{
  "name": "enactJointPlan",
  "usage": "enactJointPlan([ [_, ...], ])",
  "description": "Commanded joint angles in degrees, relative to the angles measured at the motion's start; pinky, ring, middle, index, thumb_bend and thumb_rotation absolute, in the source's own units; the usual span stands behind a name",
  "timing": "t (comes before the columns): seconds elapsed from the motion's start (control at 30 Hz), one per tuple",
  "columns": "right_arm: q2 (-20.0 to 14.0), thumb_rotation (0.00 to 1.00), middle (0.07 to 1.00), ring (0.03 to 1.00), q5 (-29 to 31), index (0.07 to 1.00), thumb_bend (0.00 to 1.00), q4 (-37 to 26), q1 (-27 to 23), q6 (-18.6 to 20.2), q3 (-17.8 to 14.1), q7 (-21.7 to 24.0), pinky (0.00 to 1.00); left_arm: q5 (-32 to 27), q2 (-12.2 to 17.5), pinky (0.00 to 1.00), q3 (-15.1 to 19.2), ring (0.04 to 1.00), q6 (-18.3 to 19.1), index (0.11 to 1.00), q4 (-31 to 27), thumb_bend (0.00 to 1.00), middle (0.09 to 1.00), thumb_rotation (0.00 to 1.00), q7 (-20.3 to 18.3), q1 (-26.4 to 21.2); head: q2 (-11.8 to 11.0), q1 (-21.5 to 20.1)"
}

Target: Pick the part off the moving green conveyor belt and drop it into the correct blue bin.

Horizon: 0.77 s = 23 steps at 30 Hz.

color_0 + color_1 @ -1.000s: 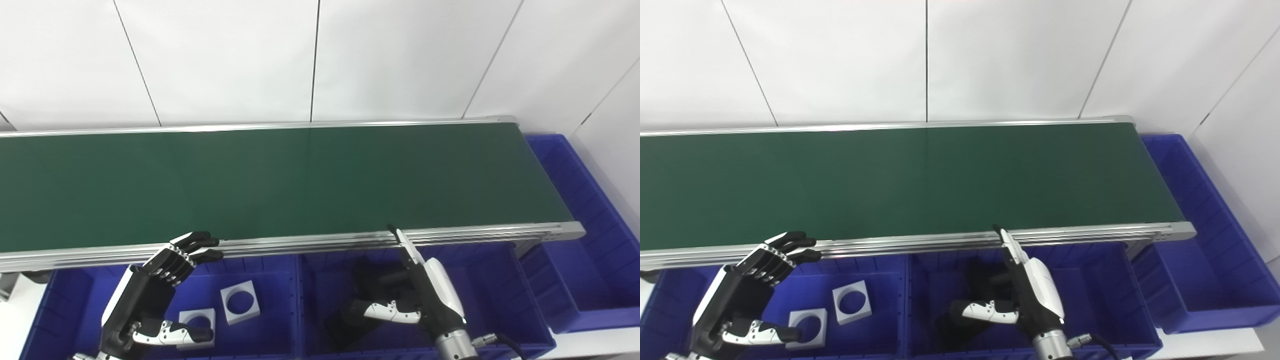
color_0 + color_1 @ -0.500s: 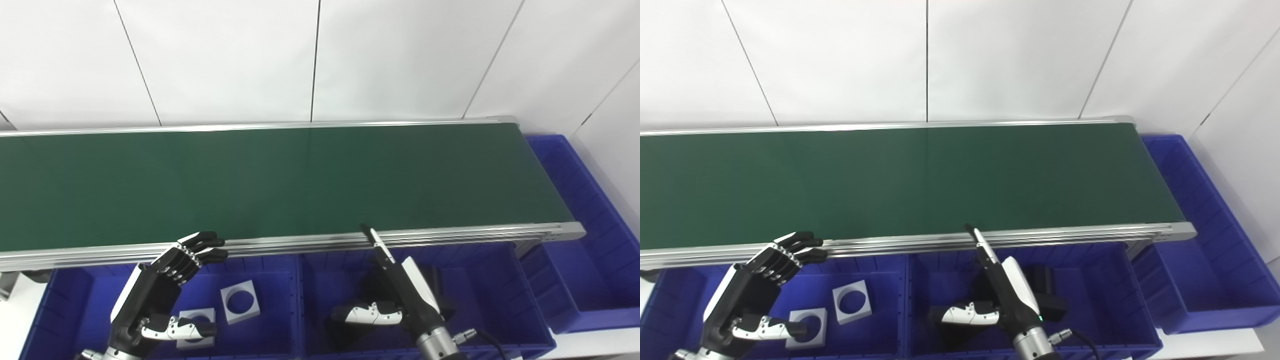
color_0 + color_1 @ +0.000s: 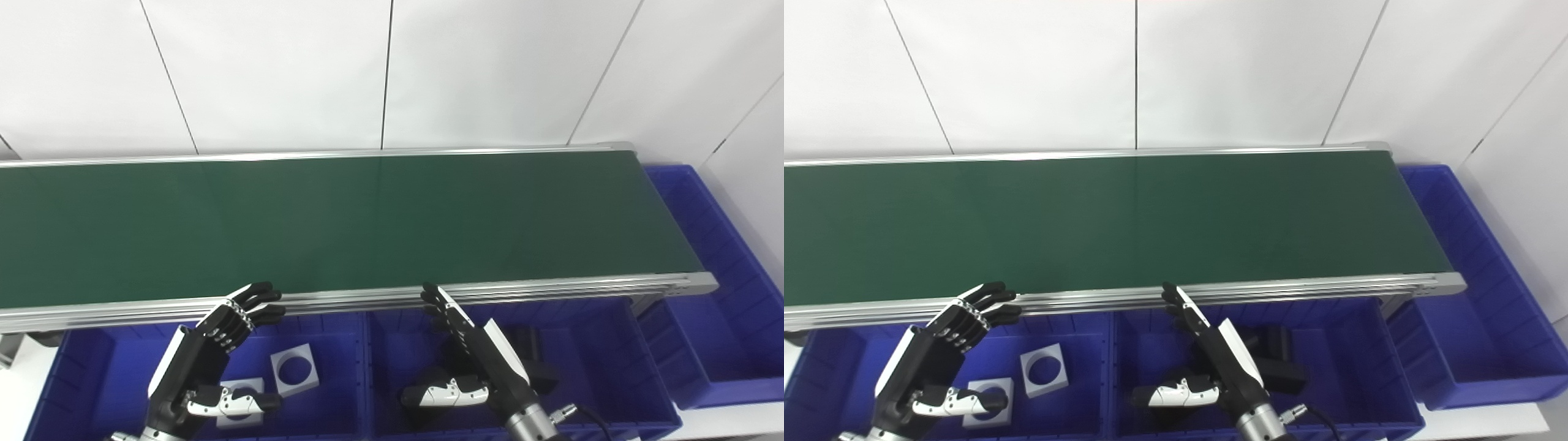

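Across the middle of the frame runs the green conveyor belt (image 3: pixel 367 220), its surface bare from edge to edge; no part is on it at present. Along the bottom sit the blue bins: left bin (image 3: pixel 331 398), centre bin (image 3: pixel 600 361), and a further bin (image 3: pixel 723 306) at the right end of the belt. Two grey square parts with round holes (image 3: pixel 294 369) lie in the left bin. A black part (image 3: pixel 534 360) rests in the centre bin, close beside the right hand.

Left hand (image 3: pixel 208 355) is released, fingers spread, holding nothing, fingertips near the belt's front rail. Right hand (image 3: pixel 484 361) is likewise released and empty, fingers extended toward the rail.

Risk, as judged: with both hands low over the bins, a late reach may miss an arriving part, which would then run off into the end bin; fingertips could also snag the rail.

No brands, labels or legible writing observed.
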Motion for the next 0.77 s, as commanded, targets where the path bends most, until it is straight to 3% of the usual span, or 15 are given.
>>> enactJointPlan([
  [0.0, -0.28, 0.35, 0.942, 0.911, 0.67, 0.972, 1.0, -1.06, 0.0, -4.62, -0.19, 0.02, 0.88, 0.53, -0.3, 0.73, -0.25, 0.741, -2.19, 0.817, -2.5, 0.89, 0.804, 0.09, 0.78, 0.1, 0.02, 0.16],
  [0.73, 0.26, 0.31, 0.935, 0.908, 0.62, 0.965, 0.99, -1.23, 1.31, -4.62, -1.38, -0.84, 0.87, 2.11, -0.39, 0.72, -1.15, 0.735, -2.04, 0.796, -3.0, 0.91, 0.79, 0.12, 2.84, 0.81, -0.28, 0.04],
])
